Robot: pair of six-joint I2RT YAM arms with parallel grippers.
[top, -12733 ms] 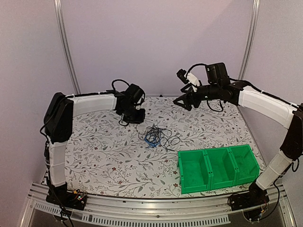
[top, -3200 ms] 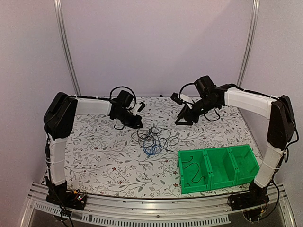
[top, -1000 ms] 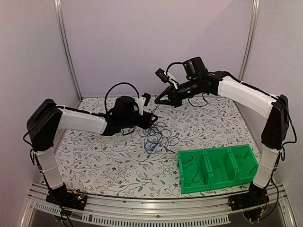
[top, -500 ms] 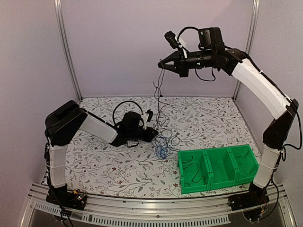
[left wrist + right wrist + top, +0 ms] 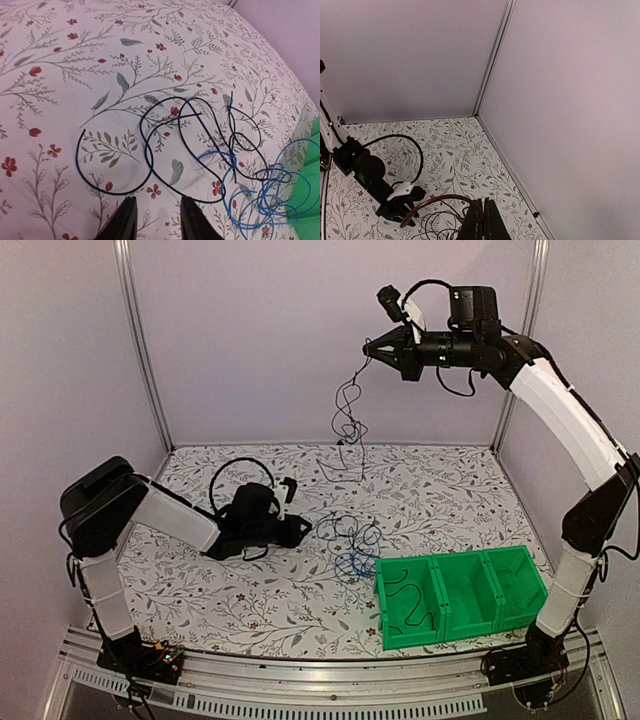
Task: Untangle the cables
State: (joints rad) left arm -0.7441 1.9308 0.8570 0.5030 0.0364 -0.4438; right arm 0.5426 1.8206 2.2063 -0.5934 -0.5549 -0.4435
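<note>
1 cable point(image 5: 405, 600) in bin point(image 5: 470, 626). Right gripper point(image 5: 369, 347) clamped on hanging cable point(image 5: 347, 425), probably clear of tangle point(image 5: 350, 538). Left gripper point(image 5: 156, 212) apart, empty. Tangle left to sort.

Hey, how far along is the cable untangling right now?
One black cable already lies in the green bin's left compartment. The right claw holds a second cable up high, dangling from it. Left to do: the pile of black loops and the blue cable on the table, by the open left claw.
</note>
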